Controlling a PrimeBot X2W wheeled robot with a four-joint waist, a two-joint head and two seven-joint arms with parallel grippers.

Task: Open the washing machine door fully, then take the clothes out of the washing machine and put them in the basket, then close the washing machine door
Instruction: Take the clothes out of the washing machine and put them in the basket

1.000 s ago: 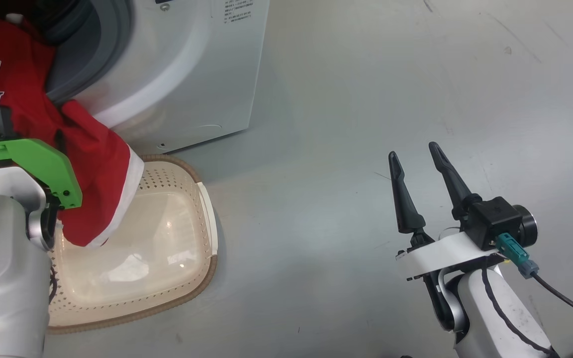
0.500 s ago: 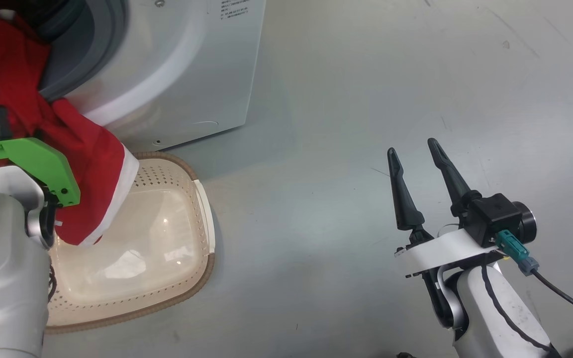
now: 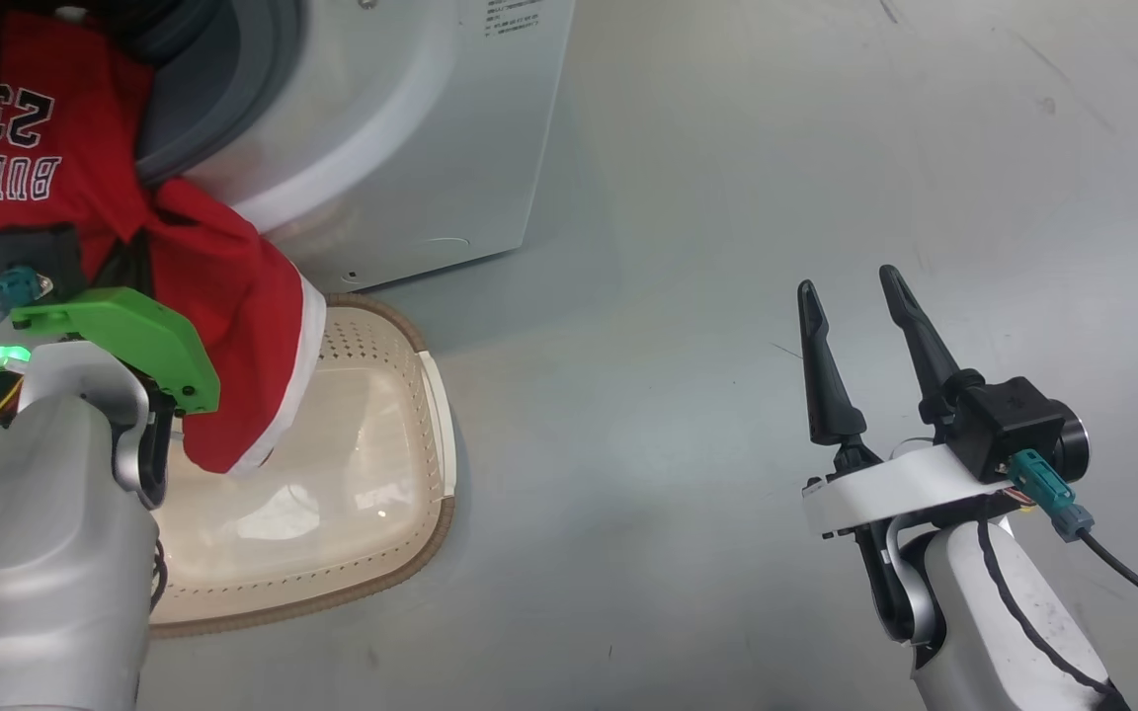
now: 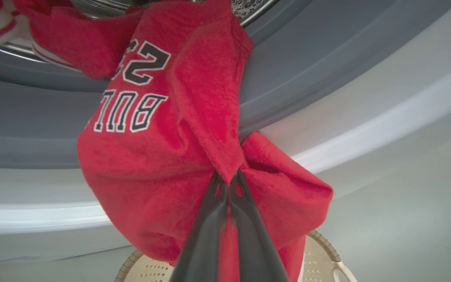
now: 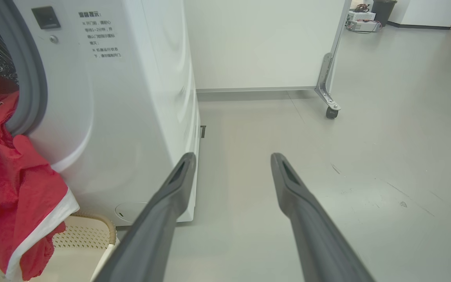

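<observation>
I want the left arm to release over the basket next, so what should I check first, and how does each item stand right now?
1. Left end effector shut on the clothes: ok.
2. Clothes fully out of the washing machine: not ok; the upper part drapes over the gasket into the drum.
3. Basket under the hanging hem: ok; the white-trimmed end hangs above it.
4. Right end effector open and apart from the clothes: ok.
5. Hem touching the basket floor: cannot tell.
</observation>
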